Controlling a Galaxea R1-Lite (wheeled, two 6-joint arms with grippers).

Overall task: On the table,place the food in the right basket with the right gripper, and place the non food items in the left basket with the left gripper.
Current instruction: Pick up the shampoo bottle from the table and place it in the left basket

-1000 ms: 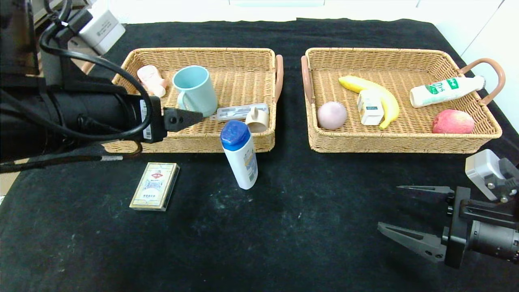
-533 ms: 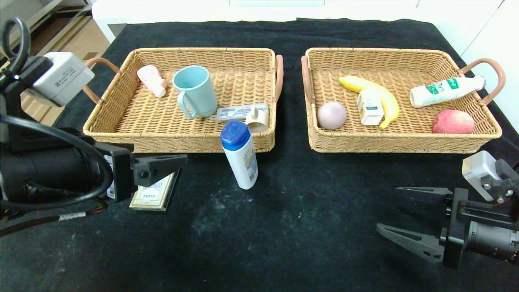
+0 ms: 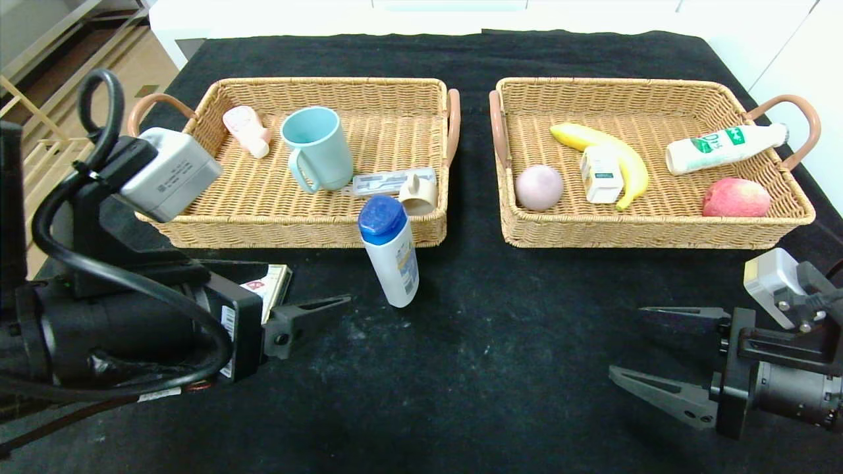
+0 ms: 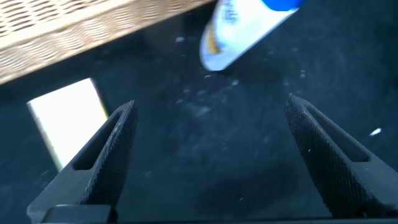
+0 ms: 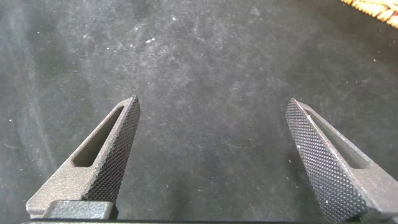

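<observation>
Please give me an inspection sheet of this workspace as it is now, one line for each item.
Surface: black cloth table, white lint flecks.
Job's things: white bottle with blue cap and flat playing-card box lie on cloth; yellow banana in right wicker basket; teal mug in left wicker basket.
Clutter: other objects in both baskets.
Grippers: left gripper open, near box; right gripper open, empty.
Cables: black loops on left arm.
Surroundings: white wall.

Background only. Tan wood-grain floor point(image 3: 135, 66) at far left. Pale wooden slatted frame point(image 3: 36, 115) stands on it, nearer the left edge. White ledge point(image 3: 296, 16) runs along the back. White panelled cabinet point(image 3: 790, 59) at far right.
</observation>
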